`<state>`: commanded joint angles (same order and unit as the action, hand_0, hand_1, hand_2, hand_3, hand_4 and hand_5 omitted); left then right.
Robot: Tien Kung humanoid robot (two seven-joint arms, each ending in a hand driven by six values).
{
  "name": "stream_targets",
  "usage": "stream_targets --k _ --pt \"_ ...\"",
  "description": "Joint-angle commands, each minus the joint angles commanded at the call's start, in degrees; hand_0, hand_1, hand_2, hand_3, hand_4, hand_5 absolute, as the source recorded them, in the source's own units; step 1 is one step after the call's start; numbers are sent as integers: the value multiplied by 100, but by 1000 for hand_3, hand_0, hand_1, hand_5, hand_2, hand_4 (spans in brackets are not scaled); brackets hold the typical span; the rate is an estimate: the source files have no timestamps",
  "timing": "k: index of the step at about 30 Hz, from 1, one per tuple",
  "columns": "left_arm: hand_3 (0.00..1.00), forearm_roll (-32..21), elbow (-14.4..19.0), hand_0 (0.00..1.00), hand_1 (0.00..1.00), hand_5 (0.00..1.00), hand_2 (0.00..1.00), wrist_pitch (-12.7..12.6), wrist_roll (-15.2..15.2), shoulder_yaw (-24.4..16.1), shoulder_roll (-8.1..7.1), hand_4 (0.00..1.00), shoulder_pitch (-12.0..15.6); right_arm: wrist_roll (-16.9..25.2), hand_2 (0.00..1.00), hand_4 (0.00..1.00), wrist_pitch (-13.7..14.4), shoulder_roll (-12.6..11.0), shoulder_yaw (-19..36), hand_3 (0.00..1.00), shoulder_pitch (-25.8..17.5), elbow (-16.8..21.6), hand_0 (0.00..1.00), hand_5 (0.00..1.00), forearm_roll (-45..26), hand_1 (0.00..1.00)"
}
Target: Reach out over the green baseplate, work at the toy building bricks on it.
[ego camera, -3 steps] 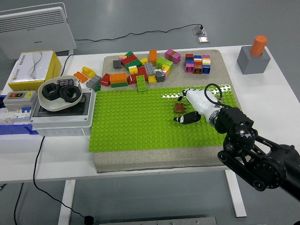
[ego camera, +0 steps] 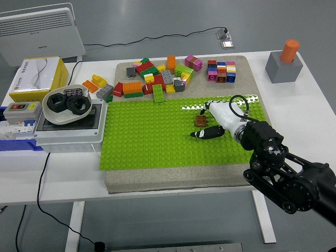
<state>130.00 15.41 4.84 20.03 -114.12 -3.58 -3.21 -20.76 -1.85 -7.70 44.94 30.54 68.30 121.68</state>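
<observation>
The green baseplate (ego camera: 157,136) lies on a beige mat in the middle of the table. A small brown brick (ego camera: 200,121) stands on its right part. My right hand (ego camera: 207,122) reaches over the plate from the lower right, white palm up at the brick's right side. A black finger (ego camera: 205,133) stretches left just below the brick, and another tip shows above it. The fingers are spread and hold nothing. Loose bricks in many colours (ego camera: 155,79) lie on the mat behind the plate. My left arm is out of view.
A grey box with a bowl of black rings (ego camera: 65,105) stands left of the plate. A yellow carton (ego camera: 37,79) and a switch box (ego camera: 21,111) are farther left. A grey block with an orange cylinder (ego camera: 285,62) stands at the back right. Stacked small bricks (ego camera: 220,71) sit at the mat's back.
</observation>
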Motion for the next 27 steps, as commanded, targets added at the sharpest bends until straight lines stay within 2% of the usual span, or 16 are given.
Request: stream_targets --k 7,27 --pt "492 0 -2 771 702 491 625 3 -2 8 -7 505 -7 30 914 998 25 76 -95 670 57 -209 866 725 -53 912" --pt "490 0 -6 771 701 493 626 12 -7 3 -18 507 -11 38 910 992 47 139 -291 668 87 -456 868 709 -81 908"
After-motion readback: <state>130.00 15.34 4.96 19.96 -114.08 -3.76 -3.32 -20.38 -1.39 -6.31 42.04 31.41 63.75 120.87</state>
